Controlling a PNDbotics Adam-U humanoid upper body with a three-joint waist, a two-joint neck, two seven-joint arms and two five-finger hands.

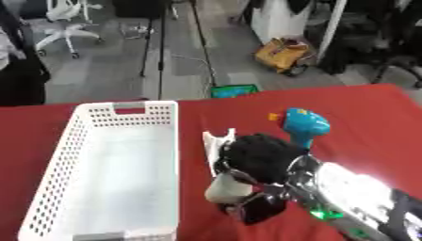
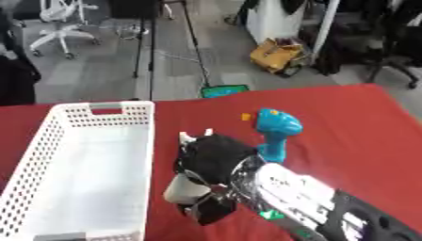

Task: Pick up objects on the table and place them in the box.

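My right hand (image 1: 257, 162) reaches in from the lower right and sits over a white object (image 1: 224, 187) on the red table (image 1: 362, 113), just right of the white perforated basket (image 1: 107, 169). Its fingers hold a pale grey object above the table, and the white thing's upper edge (image 1: 217, 139) sticks out behind the hand. A blue toy drill (image 1: 305, 124) with an orange tip lies right behind the hand, apart from it. The basket's inside looks bare. My left hand appears in neither view.
The basket stands lengthwise at the left. Red table surface stretches to the right of the drill. Beyond the far edge are a floor, an office chair, a tripod and a yellow bag.
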